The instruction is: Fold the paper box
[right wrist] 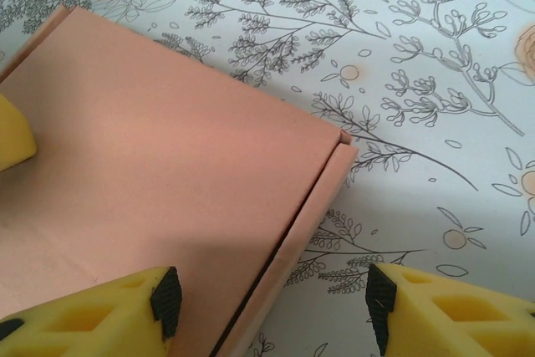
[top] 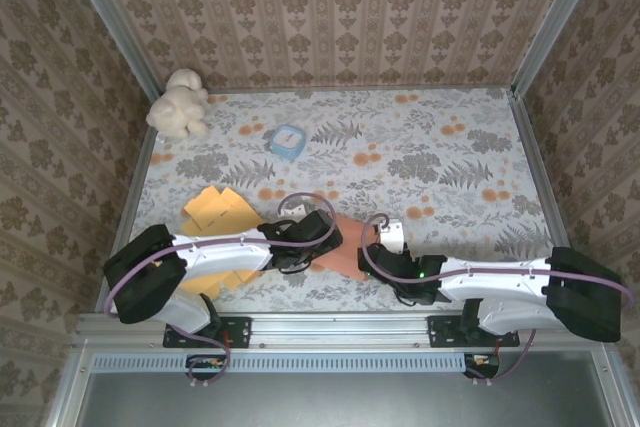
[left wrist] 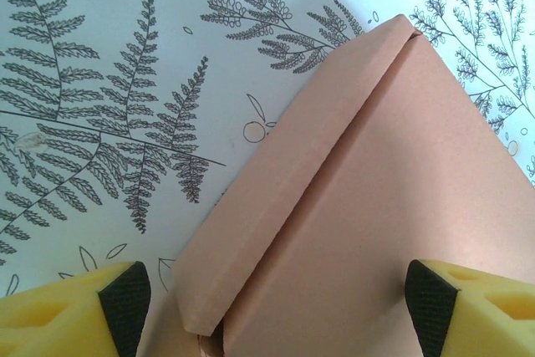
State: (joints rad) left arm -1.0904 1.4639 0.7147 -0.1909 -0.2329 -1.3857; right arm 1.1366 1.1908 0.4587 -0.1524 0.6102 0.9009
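The paper box [top: 348, 249] is a flat salmon-pink carton lying closed on the patterned table near the front edge, between my two grippers. My left gripper [top: 316, 239] hangs low over its left end. In the left wrist view this gripper [left wrist: 280, 307] is open, its pads [left wrist: 125, 303] spread to either side of the box's folded side flap. My right gripper [top: 386, 247] is over the box's right end. In the right wrist view it [right wrist: 272, 303] is open and straddles the side wall of the box [right wrist: 150, 165], one pad [right wrist: 165, 300] above the lid.
Yellow paper sheets [top: 215, 212] lie left of the box, partly under the left arm. A white plush toy [top: 180, 102] sits at the back left and a small blue object [top: 287, 140] behind the box. Wallpapered walls close the table on three sides.
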